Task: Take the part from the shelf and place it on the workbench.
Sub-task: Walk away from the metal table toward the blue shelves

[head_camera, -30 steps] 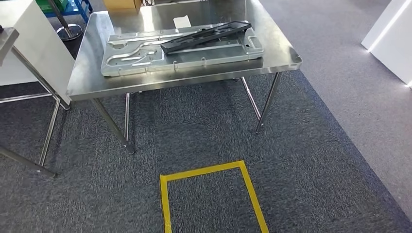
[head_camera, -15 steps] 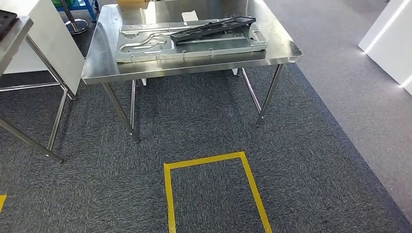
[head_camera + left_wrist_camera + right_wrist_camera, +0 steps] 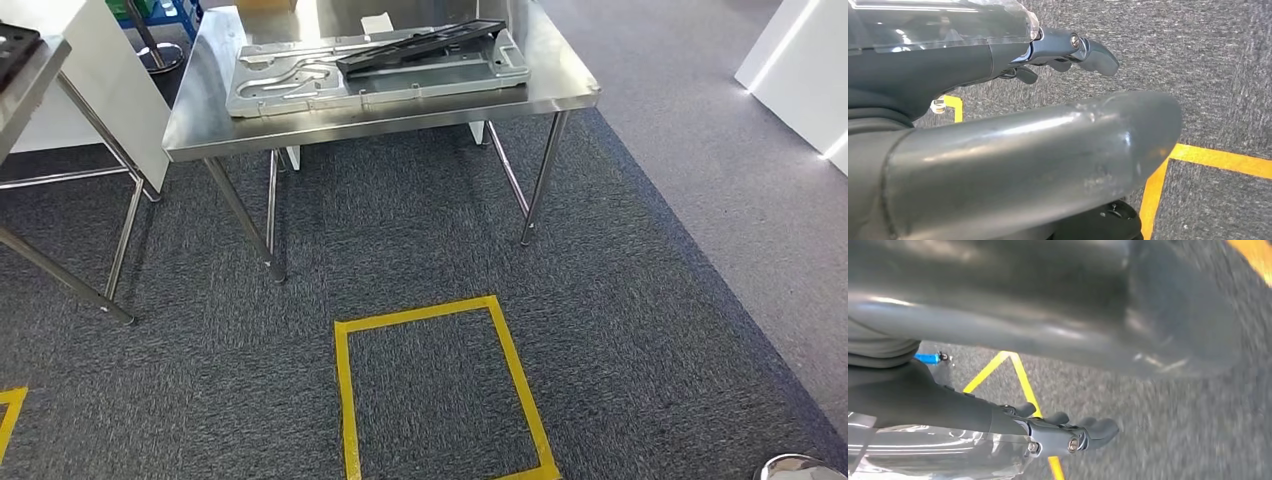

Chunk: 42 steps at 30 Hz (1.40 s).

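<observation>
A long black part (image 3: 420,48) lies slantwise on a grey metal plate (image 3: 300,85) on the steel workbench (image 3: 380,125), at the top of the head view. The corner of another black part (image 3: 12,42) sits on the steel shelf (image 3: 35,80) at the left edge. My left hand (image 3: 1023,125) hangs over the carpet, its thumb apart from the dark fingers (image 3: 1088,50), with nothing in it. My right hand (image 3: 1058,355) hangs the same way, fingers (image 3: 1088,432) spread from the thumb and empty.
A yellow tape square (image 3: 345,400) marks the grey carpet in front of the workbench, and a second tape corner (image 3: 8,410) shows at the lower left. White panels (image 3: 800,60) stand at the right. The shelf's steel legs (image 3: 120,240) stand left of the workbench.
The camera has moved: the whole scene has shifted, the workbench now sits higher in the picture, and more of the shelf and floor shows. Nothing on the workbench has moved.
</observation>
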{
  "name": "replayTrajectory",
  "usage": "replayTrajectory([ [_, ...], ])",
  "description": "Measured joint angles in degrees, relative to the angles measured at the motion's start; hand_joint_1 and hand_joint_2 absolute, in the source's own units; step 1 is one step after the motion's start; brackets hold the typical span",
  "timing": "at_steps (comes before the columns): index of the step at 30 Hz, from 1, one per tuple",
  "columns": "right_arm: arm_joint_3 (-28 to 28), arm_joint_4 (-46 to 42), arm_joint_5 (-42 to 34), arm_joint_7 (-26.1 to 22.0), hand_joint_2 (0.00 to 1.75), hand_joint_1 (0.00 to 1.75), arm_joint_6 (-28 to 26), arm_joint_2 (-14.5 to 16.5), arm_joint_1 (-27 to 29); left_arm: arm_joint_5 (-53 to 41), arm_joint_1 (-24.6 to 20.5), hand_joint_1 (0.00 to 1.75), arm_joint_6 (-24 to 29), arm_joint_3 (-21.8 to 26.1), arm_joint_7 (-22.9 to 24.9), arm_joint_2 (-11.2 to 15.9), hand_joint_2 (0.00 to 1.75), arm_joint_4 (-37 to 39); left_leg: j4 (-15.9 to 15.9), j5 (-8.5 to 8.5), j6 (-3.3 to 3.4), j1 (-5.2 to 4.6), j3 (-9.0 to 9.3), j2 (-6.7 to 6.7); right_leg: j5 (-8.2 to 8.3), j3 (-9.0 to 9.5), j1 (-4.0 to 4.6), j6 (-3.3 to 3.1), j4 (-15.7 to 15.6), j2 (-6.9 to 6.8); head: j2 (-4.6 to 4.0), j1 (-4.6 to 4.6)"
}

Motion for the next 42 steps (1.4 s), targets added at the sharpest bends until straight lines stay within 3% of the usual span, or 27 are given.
replayTrajectory([
  [2, 0.40, 0.01, 0.85, 0.00, 0.00, 0.00, 1.36, 0.11, 0.04, -0.34, 0.04, 0.00, -0.20, -0.22, -0.10, -0.11, 0.00, -0.22, -0.08, 1.00, -0.06, 0.03, -0.25, -0.06, 0.23, -0.25, -0.03, -0.04, 0.07, -0.02, 0.00, 0.00],
  [4, 0.97, 0.03, 1.72, 0.00, 0.00, 0.00, 1.92, 0.32, 0.04, -0.69, 0.07, 0.00, -0.31, -0.33, -0.09, -0.17, 0.00, -0.55, 0.12, 0.97, -0.36, 0.04, -0.49, -0.07, 0.30, -0.45, -0.13, 0.08, 0.17, -0.09, 0.00, -0.03],
  [7, 1.74, 0.08, 2.77, 0.25, 0.00, 0.00, 2.04, 0.60, 0.01, -1.54, 0.18, 0.00, -0.07, -0.50, 0.24, -0.17, 0.00, -0.91, 0.29, 0.88, -0.22, -0.03, -0.70, -0.11, 0.27, -0.55, -0.15, 0.28, 0.13, -0.25, 0.00, -0.06],
  [12, 2.36, 0.10, 3.35, 0.92, 0.00, 0.00, 2.01, 0.74, -0.06, -2.47, 0.26, 0.00, 0.42, -0.96, 0.68, -0.48, 0.00, -0.95, -2.66, 2.16, -0.63, 1.00, 0.86, -0.30, -0.12, 0.23, -0.05, 0.73, -0.03, -0.43, 0.00, 0.02],
  [14, 2.38, 0.10, 3.38, 0.94, 0.00, 0.00, 2.01, 0.74, -0.06, -2.51, 0.25, 0.00, 0.45, -0.98, 0.68, -0.48, 0.00, -0.95, -2.72, 2.21, -0.73, 0.91, 0.90, -0.30, -0.20, 0.18, -0.02, 0.76, 0.03, -0.37, 0.00, 0.04],
  [16, 2.53, 0.13, 3.55, 1.04, 0.00, 0.00, 2.02, 0.74, -0.02, -2.83, 0.20, 0.00, 0.62, -1.17, 0.88, -0.48, 0.00, -0.95, -3.14, 2.45, -0.89, 0.86, 0.95, -0.45, -2.07, -1.07, -0.05, 1.07, 2.28, -0.10, 0.00, 0.23],
  [18, 2.94, 0.16, 4.00, 1.15, 0.00, 0.00, 2.12, 0.72, 0.02, -3.43, 0.20, 0.00, 0.80, -1.53, 1.39, -0.48, 0.00, -0.95, -2.80, 2.69, -1.31, 1.14, 0.04, -1.48, -4.81, -4.29, -0.75, 2.27, 8.46, 0.17, 0.00, 0.39],
  [20, 3.36, 0.16, 4.49, 1.18, 0.00, 0.00, 2.30, 0.66, 0.09, -3.78, 0.21, 0.00, 0.85, -1.72, 1.83, -0.47, 0.00, -0.95, -1.24, 2.64, -2.24, 1.69, -1.49, -2.96, -3.63, -3.99, -1.82, 3.59, 7.88, 0.75, 0.00, 0.39],
  [21, 3.53, 0.19, 4.65, 1.18, 0.00, 0.00, 2.44, 0.67, 0.14, -3.84, 0.19, 0.00, 0.84, -1.73, 1.95, -0.39, 0.00, -0.95, -0.44, 2.52, -2.84, 1.83, -2.06, -3.53, -2.19, -2.52, -1.87, 3.82, 4.73, 1.55, 0.00, 0.52],
  [22, 3.70, 0.22, 4.82, 1.17, 0.00, 0.00, 2.59, 0.69, 0.17, -3.90, 0.14, 0.00, 0.81, -1.75, 2.07, -0.29, 0.00, -0.95, 0.25, 2.40, -3.40, 1.85, -2.53, -4.03, -1.41, -1.69, -1.88, 3.43, 2.80, 2.24, 0.00, 0.56],
  [24, 4.01, 0.29, 5.21, 1.11, 0.00, 0.00, 2.95, 0.69, 0.14, -4.00, 0.07, 0.00, 0.64, -1.80, 2.31, -0.02, 0.00, -0.95, 0.83, 2.52, -4.33, 1.73, -3.06, -4.69, -1.15, -1.89, -1.43, 2.02, 2.48, 2.82, 0.00, 0.51],
  [26, 4.18, 0.30, 5.54, 1.03, 0.00, 0.00, 3.22, 0.54, 0.03, -4.07, 0.15, 0.00, 0.41, -1.84, 2.45, 0.29, 0.00, -0.90, 0.85, 2.86, -4.95, 1.99, -3.43, -4.97, -0.66, -2.20, -1.31, 0.62, 2.64, 1.82, 0.00, 0.30],
  [28, 4.28, 0.30, 5.75, 0.98, 0.00, 0.00, 3.35, 0.45, 0.03, -4.22, 0.20, 0.00, 0.33, -1.88, 2.54, 0.66, 0.00, -0.81, 3.44, 0.71, -5.13, 2.12, -4.61, -3.71, -0.09, -2.60, -1.15, -0.33, 2.56, 0.70, 0.00, 0.07],
  [31, 4.64, 0.34, 6.27, 0.97, 0.00, 0.00, 3.42, 0.43, 0.28, -4.66, 0.02, 0.00, 0.39, -2.19, 2.61, 1.01, 0.00, -0.66, 14.67, -6.69, -4.87, 1.92, -8.32, -1.62, 0.44, -3.51, -0.52, -0.96, 2.57, -1.20, 0.00, -0.25],
  [32, 4.79, 0.37, 6.41, 0.99, 0.00, 0.00, 3.44, 0.42, 0.33, -4.80, 0.02, 0.00, 0.39, -2.31, 2.63, 1.09, 0.00, -0.57, 17.49, -8.12, -4.72, 1.84, -8.86, -1.44, 0.54, -3.75, -0.28, -1.02, 2.60, -1.92, 0.00, -0.25],
  [33, 4.92, 0.39, 6.50, 1.01, 0.00, 0.00, 3.49, 0.41, 0.35, -4.91, 0.05, 0.00, 0.40, -2.41, 2.69, 1.19, 0.00, -0.47, 18.30, -8.48, -4.48, 1.73, -8.33, -1.29, 0.59, -3.88, -0.07, -1.04, 2.63, -2.60, 0.00, -0.26],
  [34, 5.04, 0.40, 6.56, 1.02, 0.00, 0.00, 3.58, 0.39, 0.34, -5.00, 0.08, 0.00, 0.40, -2.53, 2.78, 1.27, 0.00, -0.36, 16.78, -7.78, -4.14, 1.55, -6.57, -1.06, 0.62, -3.88, 0.12, -1.06, 2.65, -3.27, 0.00, -0.27],
  [35, 5.14, 0.40, 6.60, 1.03, 0.00, 0.00, 3.70, 0.37, 0.29, -5.08, 0.09, 0.00, 0.41, -2.65, 2.87, 1.33, 0.00, -0.28, 13.25, -6.39, -3.65, 1.26, -3.88, -0.55, 0.62, -3.77, 0.28, -1.05, 2.65, -3.89, 0.00, -0.28],
  [37, 5.33, 0.40, 6.71, 1.03, 0.00, 0.00, 4.01, 0.37, 0.16, -5.26, -0.10, 0.00, 0.43, -2.90, 3.03, 1.59, 0.00, -0.19, 5.30, -4.68, -2.44, 0.39, 1.17, 2.01, 0.58, -3.56, 0.48, -0.88, 2.63, -5.03, 0.00, -0.24],
  [39, 5.52, 0.40, 6.85, 1.03, 0.00, 0.00, 4.21, 0.35, -0.03, -5.33, -0.34, 0.00, 0.45, -3.08, 3.16, 1.82, 0.00, -0.01, 1.85, -4.64, -1.61, -0.39, 2.75, 3.46, 0.60, -3.51, 0.48, -0.31, 2.53, -6.06, -0.01, -0.25],
  [41, 5.61, 0.40, 6.97, 1.03, 0.00, 0.00, 4.27, 0.29, -0.33, -5.34, -0.29, 0.00, 0.50, -3.15, 3.32, 1.93, 0.00, 0.19, 1.12, -4.13, -1.17, -0.41, 2.81, 2.29, 0.64, -3.19, 0.47, 0.47, 2.21, -6.97, -0.01, -0.33],
  [42, 5.62, 0.40, 7.02, 1.04, 0.00, 0.00, 4.28, 0.23, -0.41, -5.34, -0.21, 0.00, 0.52, -3.15, 3.39, 1.98, 0.00, 0.27, 0.52, -3.72, -0.98, -0.22, 3.07, 1.69, 0.36, -3.05, 0.44, 0.84, 2.35, -6.34, 0.00, -0.25],
])
